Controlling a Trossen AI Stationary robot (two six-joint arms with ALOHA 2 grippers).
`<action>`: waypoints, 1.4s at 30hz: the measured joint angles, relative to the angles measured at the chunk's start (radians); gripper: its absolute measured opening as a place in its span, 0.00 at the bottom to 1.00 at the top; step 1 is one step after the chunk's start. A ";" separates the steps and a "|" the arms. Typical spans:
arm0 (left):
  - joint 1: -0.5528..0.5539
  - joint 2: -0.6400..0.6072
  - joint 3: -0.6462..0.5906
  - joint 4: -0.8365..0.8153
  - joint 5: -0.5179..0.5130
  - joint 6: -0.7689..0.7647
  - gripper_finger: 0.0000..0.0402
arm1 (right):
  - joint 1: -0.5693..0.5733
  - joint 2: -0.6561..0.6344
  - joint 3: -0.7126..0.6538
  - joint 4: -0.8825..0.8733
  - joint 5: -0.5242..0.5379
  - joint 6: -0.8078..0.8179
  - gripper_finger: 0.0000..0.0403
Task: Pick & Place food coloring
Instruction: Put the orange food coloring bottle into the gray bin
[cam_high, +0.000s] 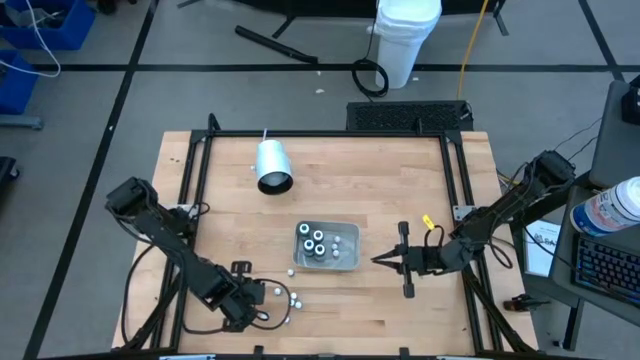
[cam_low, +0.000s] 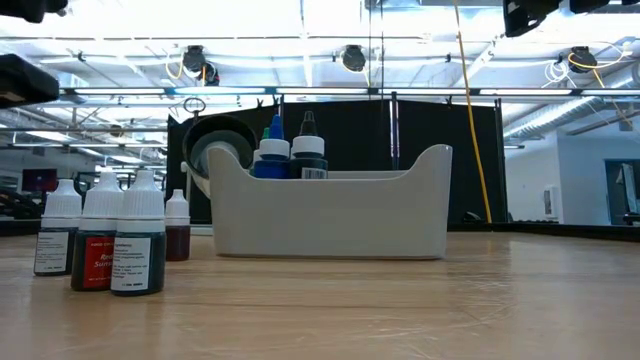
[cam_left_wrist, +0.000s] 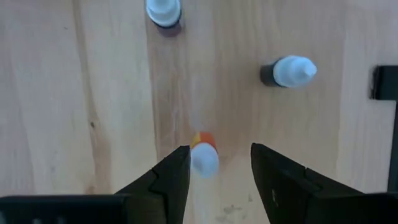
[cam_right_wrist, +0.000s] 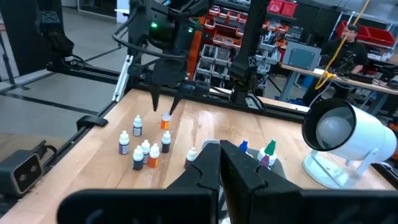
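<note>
Several small food coloring bottles with white caps stand on the wooden table near its front left. One orange bottle stands upright apart from them. My left gripper points down over it, open, with one finger on either side of its cap and a gap on each side. More bottles stand in the grey tray at mid-table. My right gripper hovers shut and level just right of the tray, holding nothing.
A white lamp stands on its base at the far left of the table. Two other bottles stand close to my left gripper. Black rails edge the table.
</note>
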 joint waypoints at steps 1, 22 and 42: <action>0.002 0.004 0.000 0.000 0.000 0.001 0.44 | -0.004 0.000 0.000 -0.002 0.000 0.000 0.01; -0.001 0.030 0.000 -0.054 -0.018 -0.004 0.44 | -0.022 0.000 0.000 -0.018 0.000 0.030 0.01; -0.007 0.030 0.000 -0.051 -0.009 -0.009 0.44 | -0.022 0.000 0.000 -0.017 0.001 0.030 0.01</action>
